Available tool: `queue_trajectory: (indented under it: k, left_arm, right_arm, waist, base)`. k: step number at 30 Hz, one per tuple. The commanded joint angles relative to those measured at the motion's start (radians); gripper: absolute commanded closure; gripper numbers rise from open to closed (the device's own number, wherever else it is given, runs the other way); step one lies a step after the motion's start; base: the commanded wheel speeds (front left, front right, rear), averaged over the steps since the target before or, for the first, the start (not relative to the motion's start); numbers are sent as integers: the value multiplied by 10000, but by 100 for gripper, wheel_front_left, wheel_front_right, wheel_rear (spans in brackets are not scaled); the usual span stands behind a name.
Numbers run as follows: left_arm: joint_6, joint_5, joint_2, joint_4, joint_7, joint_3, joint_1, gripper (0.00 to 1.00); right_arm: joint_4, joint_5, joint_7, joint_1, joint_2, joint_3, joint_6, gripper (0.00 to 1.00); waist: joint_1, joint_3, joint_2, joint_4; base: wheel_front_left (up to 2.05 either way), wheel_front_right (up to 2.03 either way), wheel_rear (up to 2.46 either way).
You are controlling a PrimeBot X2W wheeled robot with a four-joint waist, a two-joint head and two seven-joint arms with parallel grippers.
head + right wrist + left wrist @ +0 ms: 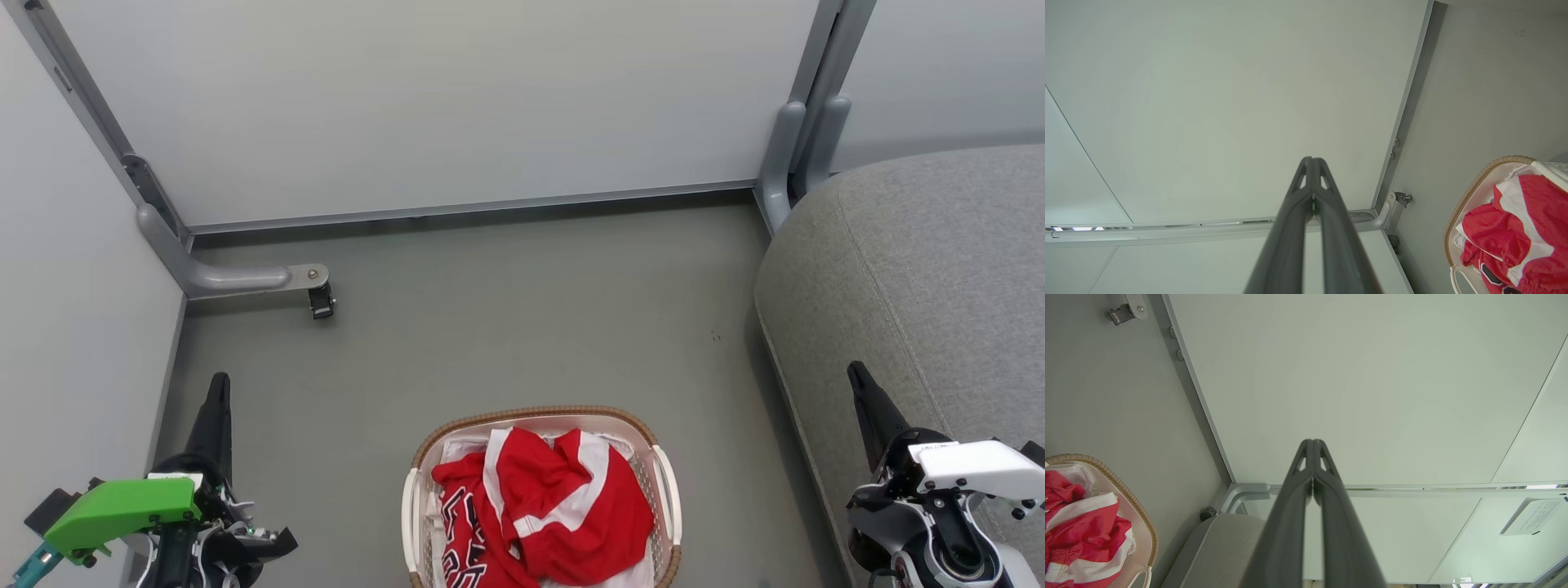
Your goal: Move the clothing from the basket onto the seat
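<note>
Jaws pressed together and empty, left gripper (219, 388) and right gripper (857, 377) flank the basket (535, 412) of red clothing (547, 506); one should spread wide, pinch a thick fold and lift clear before swinging to the seat (922, 269) beside the right jaws

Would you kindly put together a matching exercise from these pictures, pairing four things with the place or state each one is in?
Column one:
1. clothing
2. basket
3. seat
4. left gripper

Column two:
a. shut, holding nothing
b. standing on the floor, at the bottom middle of the head view
c. piled inside the basket
d. grey, at the right edge of the head view

Right pairs: 1-c, 2-b, 3-d, 4-a.
</note>
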Motion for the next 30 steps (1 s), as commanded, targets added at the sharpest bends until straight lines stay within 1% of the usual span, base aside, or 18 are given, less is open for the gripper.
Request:
queue_trajectory:
  k: [1, 12, 13, 14, 15, 21, 25, 30]
  left_arm:
    - [-35, -29, 68, -12, 30, 18, 118, 100]
    - [-36, -29, 68, -12, 30, 18, 118, 100]
    - [2, 4, -9, 34, -6, -2, 3, 0]
    - [2, 8, -23, 124, -15, -8, 10, 100]
    - [6, 6, -46, 230, -14, -12, 34, 0]
    - [9, 459, 31, 419, -292, -164, -47, 0]
    - [7, 1303, 93, 490, -488, -195, -107, 0]
    - [4, 2588, 104, 580, -727, -265, -128, 0]
  right_arm:
    - [-27, 40, 9, 118, -60, -11, 0, 100]
    - [-27, 40, 9, 118, -60, -11, 0, 100]
    - [31, -4, -3, 2, 7, 0, 2, 0]
    - [98, -8, -7, 16, 27, 4, 0, 100]
    - [185, -6, -5, 51, 60, 9, -2, 0]
    - [188, -339, -280, 24, -49, 206, -2, 0]
    - [226, -896, -483, -46, -179, 317, -2, 0]
    - [245, -1949, -723, -106, -248, 390, -1, 0]
  waist:
    - [0, 0, -1, 0]
    - [0, 0, -1, 0]
    - [0, 0, -1, 0]
    - [0, 1, -1, 0]
    - [0, 1, -1, 0]
    - [0, 14, -1, 0]
    - [0, 23, -1, 2]
    - [0, 33, -1, 7]
  base:
    - [0, 0, 0]
    - [0, 0, 0]
    - [0, 0, 0]
    - [0, 0, 0]
    - [0, 0, 0]
    - [0, 0, 0]
    - [0, 0, 0]
    - [0, 0, 0]
